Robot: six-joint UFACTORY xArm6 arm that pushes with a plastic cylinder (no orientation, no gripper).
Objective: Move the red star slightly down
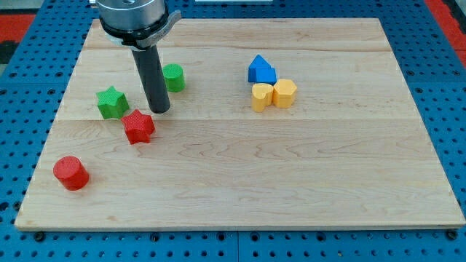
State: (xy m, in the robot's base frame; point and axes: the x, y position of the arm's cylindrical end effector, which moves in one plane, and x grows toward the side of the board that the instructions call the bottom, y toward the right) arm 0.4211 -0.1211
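Observation:
The red star [138, 126] lies on the wooden board [291, 167] at the view's left. My tip [160, 110] stands just above and to the right of the star, close to its upper right point; whether it touches is unclear. The rod rises from there to the arm's head at the view's top left.
A green star [112, 102] lies left of the tip. A green cylinder [173, 77] sits partly behind the rod. A red cylinder [71, 173] lies at the lower left. Two blue blocks [261, 70] and two yellow blocks [262, 96] [285, 93] cluster at centre right.

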